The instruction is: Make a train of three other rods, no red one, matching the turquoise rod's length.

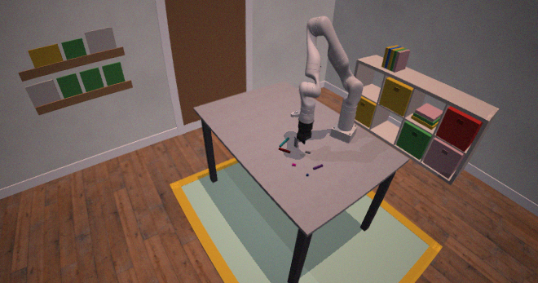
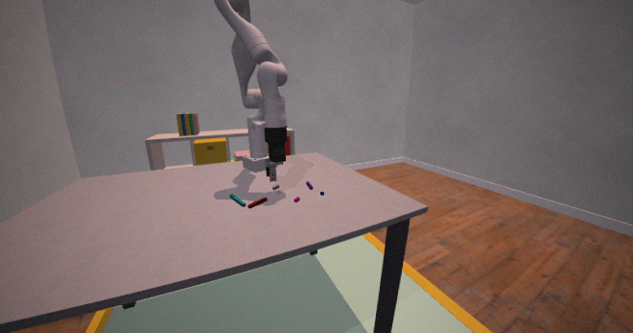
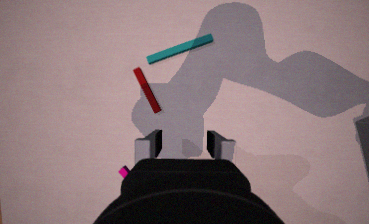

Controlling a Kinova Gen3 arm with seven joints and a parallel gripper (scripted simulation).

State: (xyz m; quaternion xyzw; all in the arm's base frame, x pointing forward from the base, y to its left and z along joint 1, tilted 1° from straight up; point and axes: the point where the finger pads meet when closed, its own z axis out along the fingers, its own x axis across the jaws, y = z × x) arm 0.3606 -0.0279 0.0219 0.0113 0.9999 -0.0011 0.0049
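My gripper (image 1: 302,142) is open and empty, pointing down just above the table. A short grey rod (image 1: 307,152) lies on the table right below and beside the fingers; it also shows in the exterior view (image 2: 275,186) under the gripper (image 2: 271,175). The turquoise rod (image 3: 179,48) and the red rod (image 3: 147,90) lie flat ahead of the open fingers, close together at an angle, not touching. A magenta rod (image 1: 293,165), a purple rod (image 1: 318,166) and a tiny blue rod (image 1: 306,174) lie scattered apart toward the table's near side.
The arm's base (image 1: 344,132) stands on the table to the right of the rods. A small pale part of the arm's wrist sticks out to the side. A shelf unit with coloured boxes (image 1: 424,114) stands beyond the table's right edge.
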